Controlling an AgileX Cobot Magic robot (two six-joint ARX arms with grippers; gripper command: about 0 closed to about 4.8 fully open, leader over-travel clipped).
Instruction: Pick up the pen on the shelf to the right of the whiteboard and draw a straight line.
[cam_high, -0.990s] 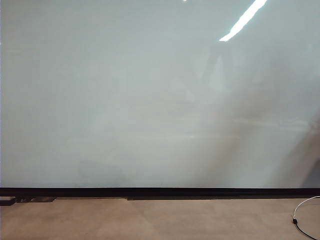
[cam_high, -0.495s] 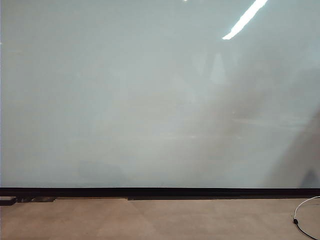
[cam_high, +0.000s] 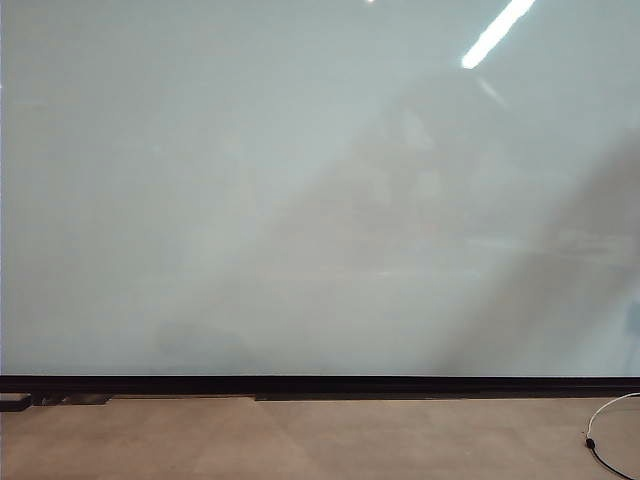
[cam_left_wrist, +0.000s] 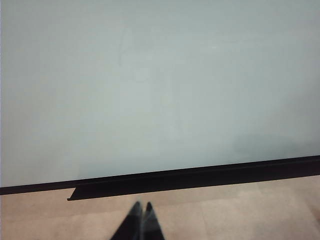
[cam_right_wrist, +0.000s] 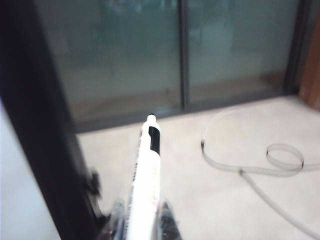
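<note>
Presently, in the exterior view the whiteboard (cam_high: 300, 200) fills nearly all of the frame, and no line is drawn on it yet. A black strip (cam_high: 320, 384) runs along its lower edge, and a white cable (cam_high: 605, 425) lies at 4 o'clock on the floor. Neither gripper is seen here; only a soft shadow is cast on the board toward 3 o'clock.

In the left wrist view the left gripper (cam_left_wrist: 141, 212) is seen low in the frame, its jaws together and holding nothing. The board (cam_left_wrist: 160, 85) stands ahead of it, not touched.

In the right wrist view the right gripper (cam_right_wrist: 140, 212) is clamped on the pen (cam_right_wrist: 146, 180). The long axis of the pen runs straight out from the jaws, tip away, toward 12 o'clock. The board (cam_right_wrist: 20, 200) lies beside it toward 9 o'clock, apart from the tip. The right arm is judged to be the nearer one, and the tip must be turned to the board before drawing.
</note>
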